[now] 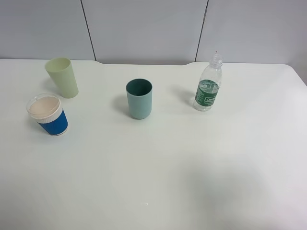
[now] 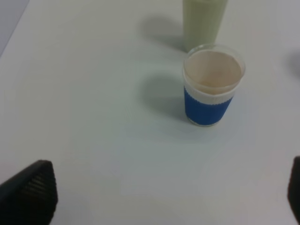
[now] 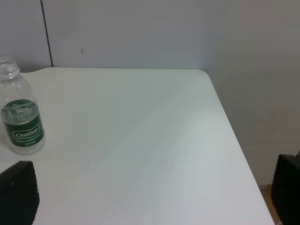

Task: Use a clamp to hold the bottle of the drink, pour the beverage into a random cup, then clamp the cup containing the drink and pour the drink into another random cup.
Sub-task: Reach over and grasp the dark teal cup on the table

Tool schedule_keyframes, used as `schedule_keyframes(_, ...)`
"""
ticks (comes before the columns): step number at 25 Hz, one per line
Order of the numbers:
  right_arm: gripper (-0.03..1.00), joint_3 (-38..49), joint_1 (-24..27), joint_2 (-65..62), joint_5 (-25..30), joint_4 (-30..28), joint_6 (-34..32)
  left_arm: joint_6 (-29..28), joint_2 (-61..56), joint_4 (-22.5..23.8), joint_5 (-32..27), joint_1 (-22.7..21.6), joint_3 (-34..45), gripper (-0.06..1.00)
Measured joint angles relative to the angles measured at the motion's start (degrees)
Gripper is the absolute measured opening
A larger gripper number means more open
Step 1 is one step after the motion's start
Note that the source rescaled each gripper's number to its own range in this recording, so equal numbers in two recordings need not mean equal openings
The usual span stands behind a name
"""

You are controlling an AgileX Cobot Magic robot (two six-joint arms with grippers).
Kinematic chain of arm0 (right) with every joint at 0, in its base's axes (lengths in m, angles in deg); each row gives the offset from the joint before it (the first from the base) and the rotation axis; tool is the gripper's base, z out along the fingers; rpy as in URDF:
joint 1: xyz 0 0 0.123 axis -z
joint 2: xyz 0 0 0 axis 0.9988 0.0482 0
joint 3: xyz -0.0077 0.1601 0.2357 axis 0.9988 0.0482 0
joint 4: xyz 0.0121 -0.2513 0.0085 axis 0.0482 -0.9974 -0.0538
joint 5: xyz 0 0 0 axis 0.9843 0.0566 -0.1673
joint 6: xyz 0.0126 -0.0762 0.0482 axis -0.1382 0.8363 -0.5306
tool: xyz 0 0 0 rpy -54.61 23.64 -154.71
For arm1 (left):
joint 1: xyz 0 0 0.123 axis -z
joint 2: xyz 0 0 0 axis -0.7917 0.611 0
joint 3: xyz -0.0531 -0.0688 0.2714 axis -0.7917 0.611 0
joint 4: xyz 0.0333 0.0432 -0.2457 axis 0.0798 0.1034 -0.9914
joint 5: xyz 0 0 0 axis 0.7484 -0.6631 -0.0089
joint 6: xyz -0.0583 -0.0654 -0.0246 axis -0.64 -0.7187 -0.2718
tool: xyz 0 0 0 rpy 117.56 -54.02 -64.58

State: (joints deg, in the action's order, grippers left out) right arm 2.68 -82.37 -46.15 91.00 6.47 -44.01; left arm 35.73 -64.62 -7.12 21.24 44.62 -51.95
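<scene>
The clear bottle [image 1: 208, 86] with a green label stands upright at the back right of the white table; its liquid level is hard to make out. A teal cup [image 1: 139, 98] stands upright in the middle, and a pale green cup [image 1: 62, 76] at the back left. Neither arm shows in the high view. In the left wrist view my left gripper [image 2: 161, 197] is open, with nothing between its fingers, short of the pale green cup [image 2: 204, 23]. My right gripper [image 3: 152, 190] is open too, with the bottle [image 3: 21, 117] ahead of one finger.
A white cup with a blue sleeve [image 1: 48, 115] stands just in front of the pale green cup, also the blue-sleeved cup [image 2: 211, 89] nearest my left gripper. The table's right edge [image 3: 234, 140] drops off well to the right of the bottle. A grey panelled wall [image 1: 144, 28] runs behind.
</scene>
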Motion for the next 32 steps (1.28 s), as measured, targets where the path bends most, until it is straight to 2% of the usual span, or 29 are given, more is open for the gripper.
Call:
schedule_keyframes(8,0.99,3.08,0.00,-1.99,4.85,2.85,-0.33,0.00,0.00,0.00,0.00,0.00,0.00,1.00)
schedule_keyframes(13,0.99,8.50,0.00,-1.99,5.36,5.02,-0.59,0.00,0.00,0.00,0.00,0.00,0.00,1.00)
schedule_keyframes(32,1.00,8.56,0.00,-1.99,5.16,5.02,-0.91,0.00,0.00,0.00,0.00,0.00,0.00,1.00)
